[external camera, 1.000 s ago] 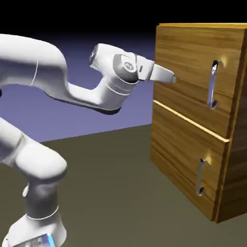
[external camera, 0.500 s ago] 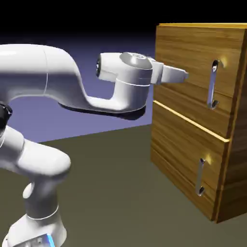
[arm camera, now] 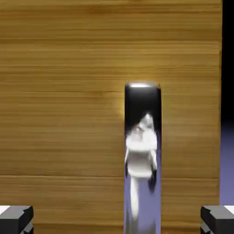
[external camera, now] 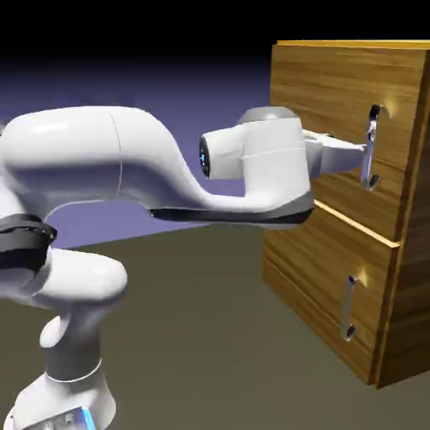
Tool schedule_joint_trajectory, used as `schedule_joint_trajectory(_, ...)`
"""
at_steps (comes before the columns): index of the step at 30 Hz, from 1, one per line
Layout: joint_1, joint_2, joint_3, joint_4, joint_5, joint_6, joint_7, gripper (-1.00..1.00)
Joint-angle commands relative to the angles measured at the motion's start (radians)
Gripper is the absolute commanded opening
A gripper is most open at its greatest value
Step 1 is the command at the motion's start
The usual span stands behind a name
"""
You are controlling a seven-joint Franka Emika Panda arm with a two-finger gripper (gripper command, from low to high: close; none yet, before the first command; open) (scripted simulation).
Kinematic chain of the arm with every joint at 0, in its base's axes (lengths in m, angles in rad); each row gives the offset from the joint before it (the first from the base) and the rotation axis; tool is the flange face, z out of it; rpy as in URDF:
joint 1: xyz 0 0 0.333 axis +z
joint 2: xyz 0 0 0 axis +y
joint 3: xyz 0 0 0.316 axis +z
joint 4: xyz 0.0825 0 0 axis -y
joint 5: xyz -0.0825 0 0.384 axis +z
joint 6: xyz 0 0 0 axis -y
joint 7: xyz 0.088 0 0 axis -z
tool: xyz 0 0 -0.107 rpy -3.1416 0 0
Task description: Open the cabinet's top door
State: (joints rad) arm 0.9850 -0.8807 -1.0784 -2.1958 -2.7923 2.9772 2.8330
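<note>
The dark counter [external camera: 185, 327] is being shown beneath everything, with the white arm [external camera: 71, 155] and the wooden cabinet [external camera: 411, 311] being borne on it. The cabinet is being seen at the exterior view's right, its golden-brown grain being lit across the front. From the exterior view's left, the arm is being held out toward that front, its wrist being kept roughly level.

The upper part of the front is being taken up by the top door [external camera: 327, 84], which is being shown closed, flush with the cabinet. Beneath it, the shorter lower panel [external camera: 306, 260] is also being shown closed, a pale seam being left between the two.

The hand [external camera: 363, 158] is being held wide in front of the top door, level with the middle part of the long silver handle [external camera: 369, 138]. On the lower panel, the smaller handle [external camera: 349, 306] is being left well below the hand.

In the hand view, the fingertips [arm camera: 16, 220] are being shown far apart, one to each side of the long handle's line, with wood being seen between each and the bar. Nothing is being gripped; how deeply the bar is being straddled is, in fairness, hard to judge.
</note>
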Motion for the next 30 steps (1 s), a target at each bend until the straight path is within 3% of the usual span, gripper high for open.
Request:
schedule_joint_trajectory(1,0.004,-0.001,-0.005,0.003,-0.012,0.000,0.009,0.00)
schedule_joint_trajectory(8,0.195,0.053,-0.131,0.140,-0.028,-0.017,0.016,0.00)
schedule_joint_trajectory(9,0.195,0.053,-0.131,0.140,-0.028,-0.017,0.016,-1.00)
schedule_joint_trajectory(20,-0.167,0.047,0.150,-0.139,0.148,-0.173,-0.024,-1.00)
schedule_joint_trajectory(30,-0.515,-0.087,0.495,-0.433,0.460,-0.350,-0.153,-1.00)
